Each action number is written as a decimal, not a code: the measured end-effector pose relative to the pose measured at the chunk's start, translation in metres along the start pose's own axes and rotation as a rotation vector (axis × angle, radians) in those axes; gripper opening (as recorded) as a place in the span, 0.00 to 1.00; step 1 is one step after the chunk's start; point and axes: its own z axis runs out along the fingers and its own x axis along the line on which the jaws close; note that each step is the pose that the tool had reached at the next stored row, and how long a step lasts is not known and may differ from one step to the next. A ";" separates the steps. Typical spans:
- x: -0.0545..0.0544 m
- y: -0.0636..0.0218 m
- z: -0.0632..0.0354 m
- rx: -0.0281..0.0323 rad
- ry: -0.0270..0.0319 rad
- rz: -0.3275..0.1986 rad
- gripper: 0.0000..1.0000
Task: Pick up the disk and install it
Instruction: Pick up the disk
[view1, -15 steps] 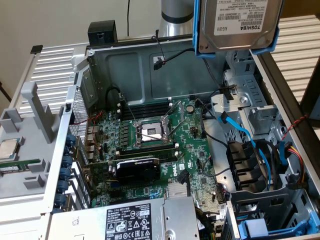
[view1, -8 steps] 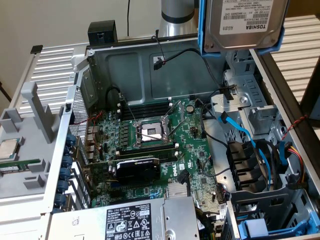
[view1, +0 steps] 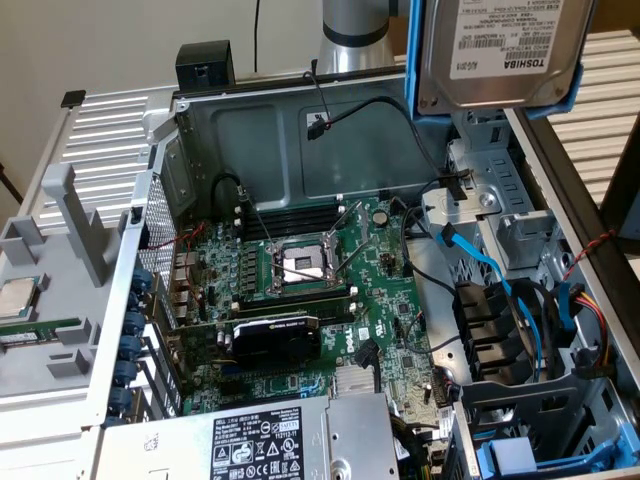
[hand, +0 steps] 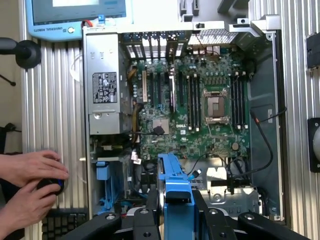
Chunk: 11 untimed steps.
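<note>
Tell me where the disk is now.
In the exterior view's upper right, the disk hangs in the gripper above the open computer case, over its drive cage.

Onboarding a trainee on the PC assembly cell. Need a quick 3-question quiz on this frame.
1. True or false: the disk is already installed.
2. What colour is the carrier frame between the fingers of the gripper? A) red B) blue C) green
3. Fill in: the brand printed on the disk's label is ___.

Key: 1 false, the gripper holds it up over the open case; 2 B; 3 Toshiba.
</note>
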 end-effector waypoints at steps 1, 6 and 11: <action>0.002 -0.0002 -0.0001 -0.0001 0.0001 0.001 0.36; 0.015 -0.0019 0.0000 0.0000 0.0000 0.003 0.36; 0.027 -0.0064 -0.0002 0.0000 -0.0003 0.003 0.36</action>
